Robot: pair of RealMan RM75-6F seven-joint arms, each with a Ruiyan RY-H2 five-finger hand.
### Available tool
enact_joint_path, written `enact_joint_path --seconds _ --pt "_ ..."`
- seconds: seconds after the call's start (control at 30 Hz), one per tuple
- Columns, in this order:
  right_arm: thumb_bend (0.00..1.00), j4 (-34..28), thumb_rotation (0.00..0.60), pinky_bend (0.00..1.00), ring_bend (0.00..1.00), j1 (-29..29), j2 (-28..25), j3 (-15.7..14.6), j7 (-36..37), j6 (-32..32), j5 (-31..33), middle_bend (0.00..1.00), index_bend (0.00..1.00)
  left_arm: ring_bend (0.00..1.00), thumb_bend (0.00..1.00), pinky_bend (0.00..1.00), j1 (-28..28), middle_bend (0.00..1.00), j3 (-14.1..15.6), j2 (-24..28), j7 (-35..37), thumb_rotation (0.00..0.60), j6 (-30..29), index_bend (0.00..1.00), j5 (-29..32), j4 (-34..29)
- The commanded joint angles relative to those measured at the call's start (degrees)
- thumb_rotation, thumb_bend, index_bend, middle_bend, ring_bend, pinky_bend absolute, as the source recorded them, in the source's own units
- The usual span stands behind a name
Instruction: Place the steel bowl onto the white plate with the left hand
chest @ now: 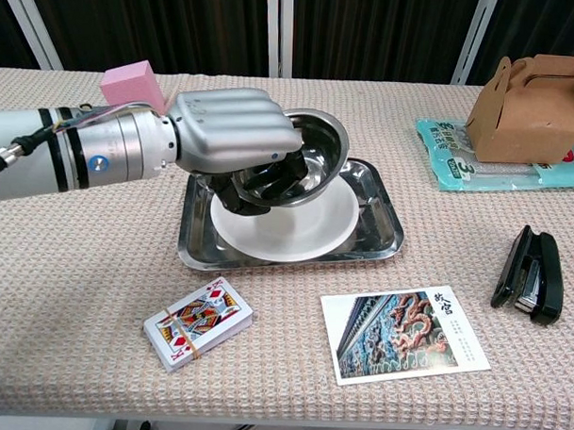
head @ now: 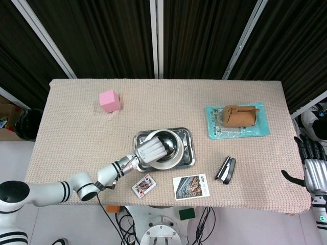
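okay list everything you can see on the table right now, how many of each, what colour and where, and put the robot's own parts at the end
steel bowl: one, silver, tilted over the plate, in the left hand
white plate: one, white, in the tray
metal tray: one, silver, table centre
pink block: one, pink, far left
playing cards: one deck, banded, near edge, front of the tray
postcard: one, dragon picture, near edge, right of the cards
stapler: one, black, right side
cardboard box: one, brown, far right, on the packet
packet: one, teal, flat under the box
left hand: silver, grips the bowl's rim
right hand: silver, off the table's right edge, holds nothing
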State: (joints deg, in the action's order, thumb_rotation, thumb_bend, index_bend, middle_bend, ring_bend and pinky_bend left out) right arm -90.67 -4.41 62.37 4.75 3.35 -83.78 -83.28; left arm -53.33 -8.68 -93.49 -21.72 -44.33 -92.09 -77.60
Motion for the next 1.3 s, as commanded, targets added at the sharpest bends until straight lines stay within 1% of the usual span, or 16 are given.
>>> enact_joint_path --seconds 0.03,0.2,0.37,0.53,0.73,0.93,1.1,1.23,1.3 --pt "0.13 0.2 0.600 0.00 0.00 0.1 0.0 0.0 0.1 0.1 0.1 0.00 0.00 0.54 0.42 0.56 -0.9 0.70 -0.1 -0.6 -0.7 0.600 1.5 0.70 1.9 1.2" --pt "0.13 0.7 0.600 0.00 0.00 0.1 0.2 0.0 0.6 0.2 0.2 0.00 0.00 0.54 0.42 0.56 -1.5 0.70 0.7 -0.7 -3.6 0.600 3.6 0.70 4.7 2.9" --pt "0.13 1.0 0.600 0.00 0.00 -0.1 0.4 0.1 0.8 0.5 0.3 0.00 0.00 0.54 0.42 0.56 -1.7 0.70 1.9 0.0 -4.2 0.600 4.8 0.70 6.5 1.4" --pt "0.13 1.2 0.600 0.00 0.00 -0.3 0.7 0.1 0.7 1.0 0.3 0.00 0.00 0.54 0.42 0.56 -2.1 0.70 2.4 0.3 -4.5 0.600 3.9 0.69 6.4 0.8" --pt "0.13 1.4 0.600 0.00 0.00 -0.2 0.8 0.1 0.8 1.0 0.6 0.00 0.00 0.50 0.42 0.53 -2.7 0.66 3.4 0.8 -5.9 0.600 4.2 0.65 6.9 0.6" --pt "0.13 1.5 0.600 0.00 0.00 -0.2 0.9 0.0 0.5 1.2 0.6 0.00 0.00 0.48 0.41 0.52 -3.0 0.63 4.3 0.3 -5.3 0.600 3.3 0.63 6.4 0.8" --pt "0.13 1.4 0.600 0.00 0.00 -0.1 0.9 0.0 0.5 1.0 0.6 0.00 0.00 0.44 0.38 0.50 -3.2 0.56 5.0 0.0 -4.9 0.600 2.8 0.55 5.9 1.7" --pt "0.13 1.5 0.600 0.00 0.00 -0.1 0.8 -0.1 0.4 1.1 0.5 0.00 0.00 0.43 0.31 0.50 -3.5 0.47 5.2 0.2 -4.0 0.600 2.5 0.46 5.6 1.8" --pt "0.13 1.5 0.600 0.00 0.00 -0.1 0.8 -0.1 0.3 1.1 0.5 0.00 0.00 0.42 0.29 0.50 -3.6 0.45 5.4 0.3 -3.7 0.600 2.1 0.43 5.3 1.8"
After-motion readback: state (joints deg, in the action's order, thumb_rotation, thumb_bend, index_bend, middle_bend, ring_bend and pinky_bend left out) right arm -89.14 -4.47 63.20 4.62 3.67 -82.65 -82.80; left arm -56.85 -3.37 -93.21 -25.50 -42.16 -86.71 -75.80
